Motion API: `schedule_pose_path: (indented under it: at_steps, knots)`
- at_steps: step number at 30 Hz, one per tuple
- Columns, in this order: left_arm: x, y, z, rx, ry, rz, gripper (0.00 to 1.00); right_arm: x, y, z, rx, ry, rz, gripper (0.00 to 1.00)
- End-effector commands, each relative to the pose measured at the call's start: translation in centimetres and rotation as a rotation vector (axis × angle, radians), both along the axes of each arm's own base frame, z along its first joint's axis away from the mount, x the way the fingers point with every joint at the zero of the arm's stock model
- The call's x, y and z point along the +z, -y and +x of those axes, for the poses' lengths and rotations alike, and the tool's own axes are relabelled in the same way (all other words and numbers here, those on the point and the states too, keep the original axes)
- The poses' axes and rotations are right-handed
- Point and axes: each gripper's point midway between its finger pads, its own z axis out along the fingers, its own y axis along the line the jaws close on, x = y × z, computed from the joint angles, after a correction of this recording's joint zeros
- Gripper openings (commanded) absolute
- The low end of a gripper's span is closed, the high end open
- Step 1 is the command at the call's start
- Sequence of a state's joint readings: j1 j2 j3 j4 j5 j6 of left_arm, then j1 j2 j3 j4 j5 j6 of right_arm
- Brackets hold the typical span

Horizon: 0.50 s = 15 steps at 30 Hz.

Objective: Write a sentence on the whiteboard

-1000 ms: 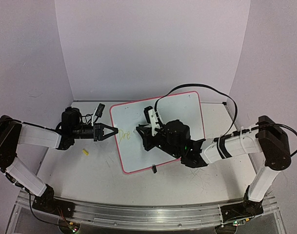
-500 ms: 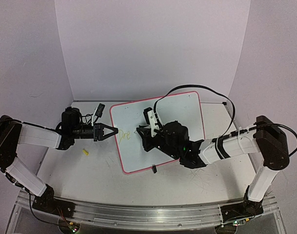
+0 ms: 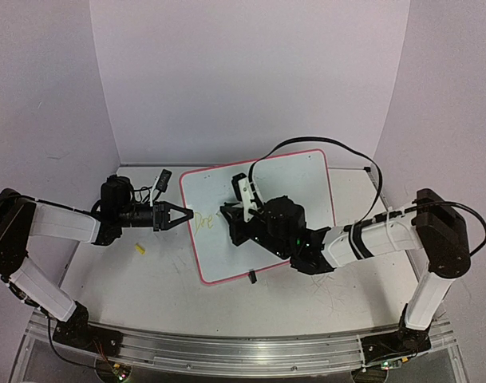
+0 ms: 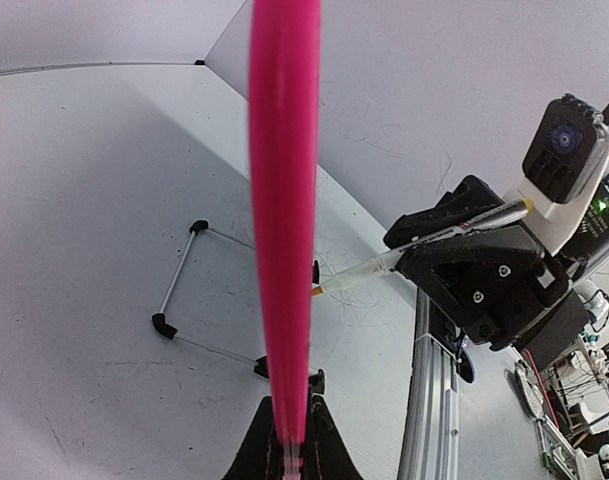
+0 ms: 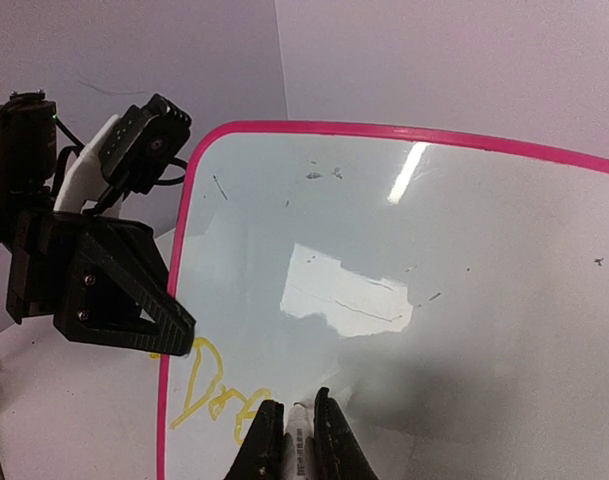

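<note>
This is a robotics lab cell. 2 white-and-black arms, the left arm [image 3: 63,225] and the right arm [image 3: 378,238], stand bolted to an aluminium rail [image 3: 227,345] at the near edge of a scuffed white tabletop [image 3: 131,275]. Plain white backdrop panels [image 3: 250,72] wall the table on 3 sides. A black cable [image 3: 369,167] loops loose above it, and a camera module [image 4: 567,150] rides on a wrist.
</note>
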State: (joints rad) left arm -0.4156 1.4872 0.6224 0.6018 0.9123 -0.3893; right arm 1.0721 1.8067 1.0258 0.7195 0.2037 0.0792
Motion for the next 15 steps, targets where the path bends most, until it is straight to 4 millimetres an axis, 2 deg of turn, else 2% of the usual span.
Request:
schedule_pose_path:
  at_steps: [1, 15]
  knots:
    - [0.9, 0.7, 0.2, -0.027, 0.074, 0.000, 0.00, 0.5, -0.6, 0.4, -0.001, 0.015, 0.016, 0.00]
    - [0.9, 0.8, 0.3, -0.026, 0.073, 0.001, 0.00, -1.4, -0.5, -0.7, 0.032, -0.023, -0.018, 0.00]
